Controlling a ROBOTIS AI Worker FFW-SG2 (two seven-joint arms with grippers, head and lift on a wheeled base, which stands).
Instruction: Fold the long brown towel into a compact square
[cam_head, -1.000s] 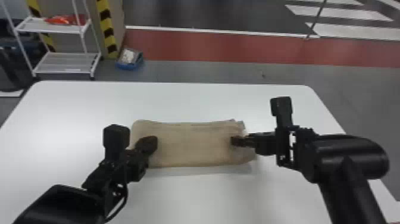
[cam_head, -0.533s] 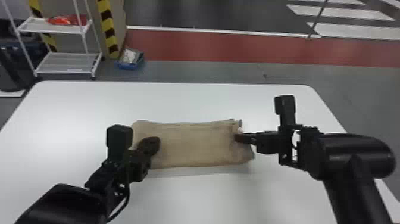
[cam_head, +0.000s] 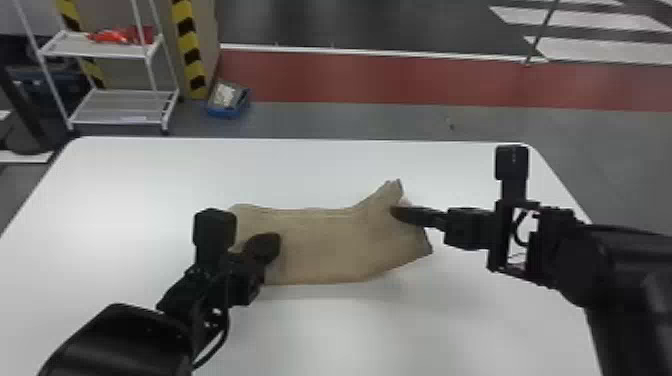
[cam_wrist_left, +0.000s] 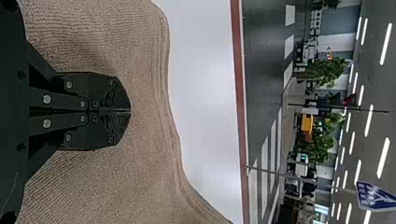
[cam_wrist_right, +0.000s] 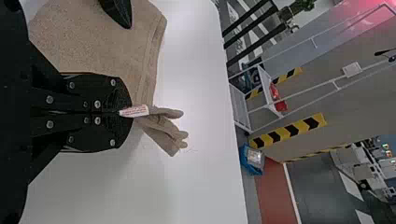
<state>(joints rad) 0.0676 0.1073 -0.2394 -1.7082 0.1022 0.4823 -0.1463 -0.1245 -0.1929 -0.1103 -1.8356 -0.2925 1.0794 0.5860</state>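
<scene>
Brown towel (cam_head: 320, 245), between the surface's (cam_head: 465, 320) left and right edges. Left gripper (cam_head: 271, 244): over towel, jaws closed. Right gripper (cam_head: 395, 212): jaws clamped on towel's end.

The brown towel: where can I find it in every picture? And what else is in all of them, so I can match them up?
Head view: the brown towel is on the white table, between the two arms.
Left wrist view: towel spreads around the left tool.
Right wrist view: it's pinched in the right tool.
Shared landmark: the red floor stripe past the table.
</scene>
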